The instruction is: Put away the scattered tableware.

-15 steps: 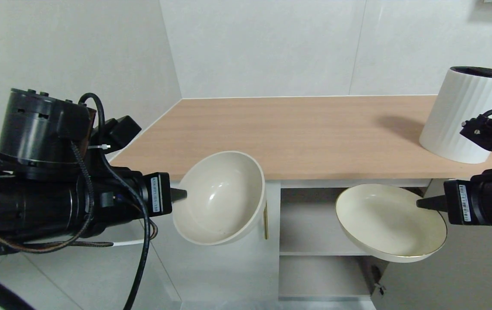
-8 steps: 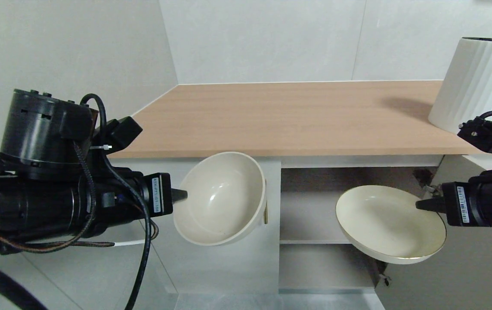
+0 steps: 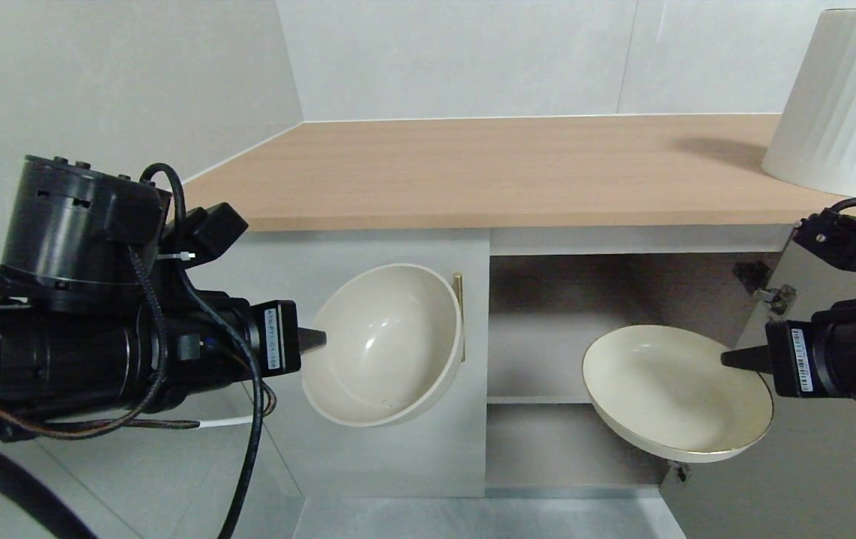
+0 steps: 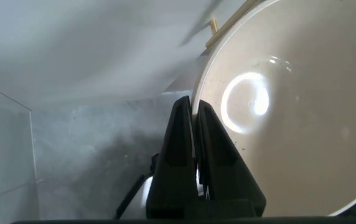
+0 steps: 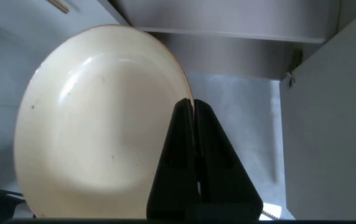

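My left gripper is shut on the rim of a deep cream bowl, held tilted in front of the closed left cabinet door. The left wrist view has the same gripper pinching the bowl at its edge. My right gripper is shut on the rim of a shallow cream plate with a thin gold edge, held before the open right compartment of the cabinet. In the right wrist view the gripper clamps the plate by its rim.
A wooden countertop runs above the cabinet, with a tall white ribbed container at its right end. The open compartment has a shelf across its middle. The right door is swung open on its hinge. A gold handle is on the left door.
The head camera has dropped, so the counter and cabinet sit higher in the picture and more of the open compartment shows. Both arms keep their hold on the bowl and plate, nearly still.
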Robot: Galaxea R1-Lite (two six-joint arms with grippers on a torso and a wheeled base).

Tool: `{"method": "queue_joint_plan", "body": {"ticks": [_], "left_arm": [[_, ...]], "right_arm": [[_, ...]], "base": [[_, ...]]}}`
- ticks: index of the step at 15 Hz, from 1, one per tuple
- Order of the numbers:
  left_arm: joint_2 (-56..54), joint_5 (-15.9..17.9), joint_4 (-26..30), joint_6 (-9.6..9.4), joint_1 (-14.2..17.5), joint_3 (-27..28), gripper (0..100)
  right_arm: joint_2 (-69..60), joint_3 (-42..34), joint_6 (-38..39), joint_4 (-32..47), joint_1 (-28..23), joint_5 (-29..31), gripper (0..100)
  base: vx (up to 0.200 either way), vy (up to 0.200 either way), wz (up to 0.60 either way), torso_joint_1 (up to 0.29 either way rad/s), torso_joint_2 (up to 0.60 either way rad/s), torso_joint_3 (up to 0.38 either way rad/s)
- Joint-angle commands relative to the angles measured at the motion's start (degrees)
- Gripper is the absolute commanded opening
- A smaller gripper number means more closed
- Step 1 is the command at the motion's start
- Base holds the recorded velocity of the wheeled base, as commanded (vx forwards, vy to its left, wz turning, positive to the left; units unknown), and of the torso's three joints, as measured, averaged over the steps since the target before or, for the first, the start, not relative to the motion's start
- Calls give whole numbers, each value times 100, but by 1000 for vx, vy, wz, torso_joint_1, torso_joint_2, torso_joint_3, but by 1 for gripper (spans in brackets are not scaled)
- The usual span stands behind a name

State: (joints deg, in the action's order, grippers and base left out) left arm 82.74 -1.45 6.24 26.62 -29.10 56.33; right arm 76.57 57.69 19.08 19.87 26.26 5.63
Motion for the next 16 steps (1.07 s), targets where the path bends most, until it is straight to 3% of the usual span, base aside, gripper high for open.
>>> {"method": "queue_joint_plan", "body": {"ticks": [1, 5, 9, 12, 16], "left_arm": [[6, -4, 9, 9, 1, 1, 0], [6, -4, 9, 1, 1, -8, 0], [76, 13, 114, 1, -149, -17, 0], [304, 13, 431, 1, -360, -8, 0], [480, 4, 633, -8, -368, 18, 0]], "right_arm": [[16, -3, -1, -1, 2, -9, 0], [288, -12, -115, -10, 2, -9, 0], [1334, -82, -62, -194, 11, 26, 0], [2204, -565, -36, -1592, -86, 34, 0], [3400, -899, 114, -3086, -358, 52, 0]], "base": [[0, 0, 0, -22, 56, 41], [0, 0, 0, 0, 0, 0], [0, 0, 0, 0, 0, 0], [0, 0, 0, 0, 0, 0], [0, 0, 0, 0, 0, 0]]}}
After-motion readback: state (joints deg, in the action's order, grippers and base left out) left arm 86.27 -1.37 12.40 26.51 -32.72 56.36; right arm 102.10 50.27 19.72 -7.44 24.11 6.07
